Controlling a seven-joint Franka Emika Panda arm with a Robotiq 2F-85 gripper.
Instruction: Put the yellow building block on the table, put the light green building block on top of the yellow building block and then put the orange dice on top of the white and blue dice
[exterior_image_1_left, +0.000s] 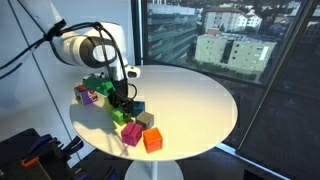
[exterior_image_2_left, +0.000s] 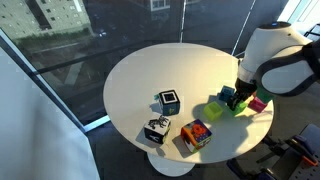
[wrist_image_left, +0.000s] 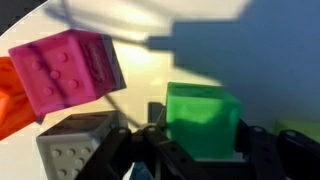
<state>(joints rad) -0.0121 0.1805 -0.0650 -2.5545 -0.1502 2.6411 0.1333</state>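
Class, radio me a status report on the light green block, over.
Gripper: jaws closing on light green building block. Pink die and grey die crowd close beside it.

- Green cube (wrist_image_left: 200, 118) between the jaws: smooth, plastic-looking, with a slight sheen.
- Pink die (wrist_image_left: 65, 65) beyond the jaws: smooth, faintly glossy, with raised pips.
- Grey die (wrist_image_left: 75, 150) beside one jaw: matt, with raised pips.
- Table (wrist_image_left: 150, 70) beneath: smooth white top with a soft sheen.
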